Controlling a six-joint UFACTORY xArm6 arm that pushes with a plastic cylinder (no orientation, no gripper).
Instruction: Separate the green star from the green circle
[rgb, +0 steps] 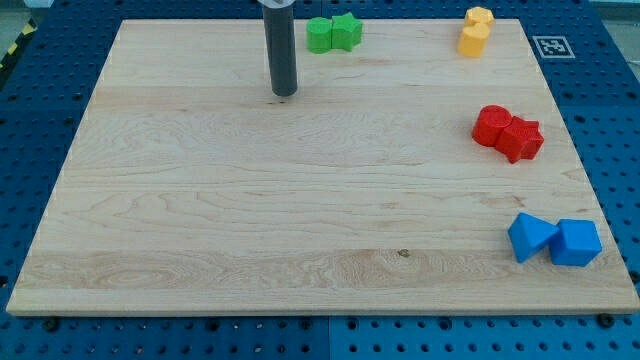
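The green circle (320, 35) and the green star (346, 31) sit touching side by side at the view's top centre of the wooden board, the circle on the left, the star on the right. My tip (285, 94) rests on the board below and to the left of the green circle, a short gap away, touching no block.
Two yellow blocks (475, 32) touch at the view's top right. Two red blocks (508, 132) touch at the right edge. Two blue blocks (555, 240) sit at the bottom right. The wooden board (200, 220) lies on a blue pegboard; a marker tag (550, 45) is at top right.
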